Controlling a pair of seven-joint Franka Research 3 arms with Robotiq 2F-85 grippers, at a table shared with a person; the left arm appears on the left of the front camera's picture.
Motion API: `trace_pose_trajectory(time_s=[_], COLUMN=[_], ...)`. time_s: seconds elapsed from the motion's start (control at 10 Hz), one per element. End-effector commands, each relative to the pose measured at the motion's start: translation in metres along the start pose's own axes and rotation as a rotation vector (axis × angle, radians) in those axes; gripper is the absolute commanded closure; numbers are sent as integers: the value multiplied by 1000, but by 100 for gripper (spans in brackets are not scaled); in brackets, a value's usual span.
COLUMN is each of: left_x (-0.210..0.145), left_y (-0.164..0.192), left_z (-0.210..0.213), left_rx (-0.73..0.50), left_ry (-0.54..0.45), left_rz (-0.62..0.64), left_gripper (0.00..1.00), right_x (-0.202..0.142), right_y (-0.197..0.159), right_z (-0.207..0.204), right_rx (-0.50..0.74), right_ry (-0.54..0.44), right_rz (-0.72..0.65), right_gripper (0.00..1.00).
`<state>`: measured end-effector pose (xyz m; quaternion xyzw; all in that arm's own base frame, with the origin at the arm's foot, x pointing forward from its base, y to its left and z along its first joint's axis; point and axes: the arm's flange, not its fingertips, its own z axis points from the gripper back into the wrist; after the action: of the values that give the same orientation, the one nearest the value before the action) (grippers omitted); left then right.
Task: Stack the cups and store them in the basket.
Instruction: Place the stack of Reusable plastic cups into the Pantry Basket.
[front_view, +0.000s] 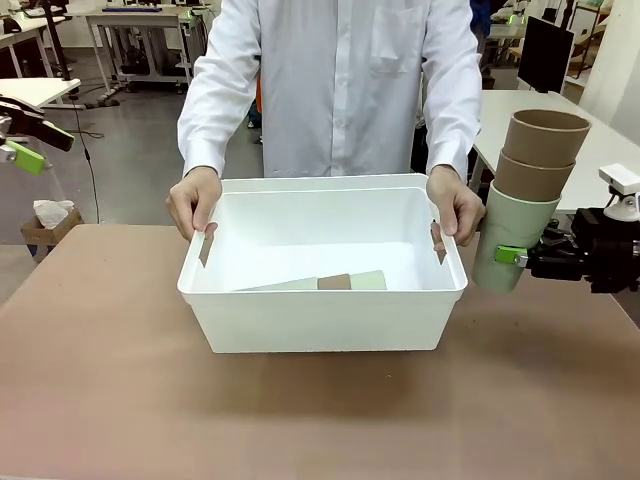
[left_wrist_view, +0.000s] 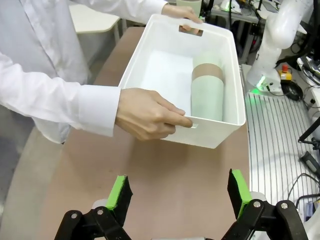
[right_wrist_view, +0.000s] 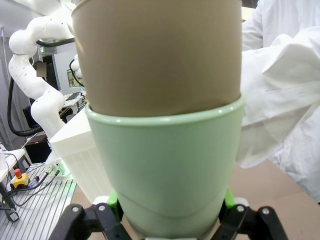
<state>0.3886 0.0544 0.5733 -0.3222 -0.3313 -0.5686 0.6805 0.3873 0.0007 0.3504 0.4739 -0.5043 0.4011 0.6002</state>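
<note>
The basket (front_view: 322, 300) is held up in the air above the middle of the table, with a person gripping its two short ends, one hand (front_view: 193, 203) on the robot's left and one hand (front_view: 455, 207) on the right. Inside it a nested stack (left_wrist_view: 207, 87) of mint and tan cups lies on its side on the floor. The right gripper (front_view: 512, 257), just off the basket's right end above the table, has its jaws closed on a mint cup (front_view: 512, 240) carrying two tan cups (front_view: 540, 150) nested in it, tilted slightly. The left gripper (left_wrist_view: 177, 196) hovers over the table's left part, jaws spread wide and holding nothing.
</note>
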Motion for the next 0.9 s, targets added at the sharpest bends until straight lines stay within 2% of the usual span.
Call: trace_pose_trajectory(time_s=[0.0, 0.8], left_x=[1, 1], left_y=[-1, -1], left_z=[1, 1], left_rx=[8, 8], left_ry=[8, 8], left_rz=[7, 7], left_gripper=[0, 0], right_x=[6, 6], right_y=[1, 1], right_z=[-1, -1], right_rx=[1, 1], right_ry=[-2, -2], right_rz=[6, 6], right_gripper=[14, 14])
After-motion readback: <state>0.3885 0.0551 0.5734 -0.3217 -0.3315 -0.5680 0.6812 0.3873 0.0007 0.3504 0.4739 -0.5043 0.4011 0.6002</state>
